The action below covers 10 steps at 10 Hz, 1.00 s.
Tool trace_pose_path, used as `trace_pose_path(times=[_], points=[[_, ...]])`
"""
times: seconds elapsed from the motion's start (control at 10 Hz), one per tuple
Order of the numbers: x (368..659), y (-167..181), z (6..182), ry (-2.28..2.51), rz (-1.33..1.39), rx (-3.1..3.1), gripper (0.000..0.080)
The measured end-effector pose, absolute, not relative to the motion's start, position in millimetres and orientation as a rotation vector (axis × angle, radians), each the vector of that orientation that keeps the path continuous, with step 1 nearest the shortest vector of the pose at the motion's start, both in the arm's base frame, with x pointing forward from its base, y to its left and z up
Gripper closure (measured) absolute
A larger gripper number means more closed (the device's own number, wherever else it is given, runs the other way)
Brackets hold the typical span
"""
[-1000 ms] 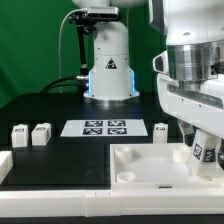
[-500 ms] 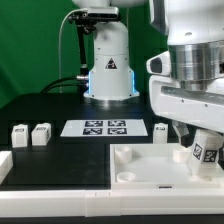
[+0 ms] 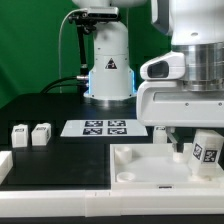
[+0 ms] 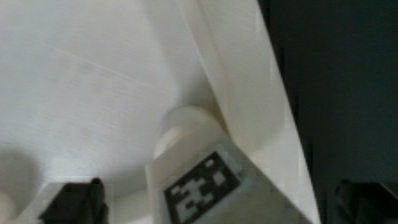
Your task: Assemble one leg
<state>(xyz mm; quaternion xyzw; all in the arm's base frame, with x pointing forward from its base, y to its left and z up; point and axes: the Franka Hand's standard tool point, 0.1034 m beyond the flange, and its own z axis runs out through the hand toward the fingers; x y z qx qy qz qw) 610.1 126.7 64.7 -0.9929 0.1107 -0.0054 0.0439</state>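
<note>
A leg [image 3: 205, 150], a white post with a tag facing the camera, leans to the right at the near right corner of the large flat white square piece [image 3: 140, 170], on the exterior view's right. My gripper [image 3: 200, 148] hangs straight over it, jaws astride the post. In the wrist view the tagged leg [image 4: 222, 188] sits between the two dark fingertips [image 4: 75, 200], with a gap on each side, so the gripper [image 4: 219, 202] is open. The white square piece [image 4: 89, 90] fills the wrist view behind the leg.
Two more legs [image 3: 19, 133] [image 3: 41, 133] stand at the exterior view's left and a third [image 3: 161, 130] behind the square piece. The marker board [image 3: 105, 127] lies in the middle. A white block [image 3: 5, 165] sits at the left edge. The robot base [image 3: 108, 70] is at the back.
My hand has turned about its vertical axis above the leg. The leg's tag has stayed facing the camera, shifted only slightly to the right.
</note>
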Motion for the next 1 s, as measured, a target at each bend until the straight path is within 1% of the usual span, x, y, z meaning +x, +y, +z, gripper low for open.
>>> trace_pose_path(times=[0.1,0.2,0.4,0.5,0.6,0.7,0.8,1.0], points=[[609.8,125.6,64.2,0.190,-0.022,-3.050,0.0150],[610.6,121.1,64.2,-0.072,-0.034,-3.064,0.0150],[610.9,119.3,64.2,-0.141,-0.037,-3.062,0.0150],[610.9,119.1,64.2,-0.139,-0.037,-3.062,0.0246],[611.0,119.0,64.2,-0.139,-0.037,-3.062,0.0427],[611.0,118.9,64.2,-0.139,-0.037,-3.062,0.0427],[611.3,117.1,64.1,-0.136,-0.037,-3.064,0.0531],[611.2,117.4,64.1,-0.063,-0.035,-3.065,0.0531]])
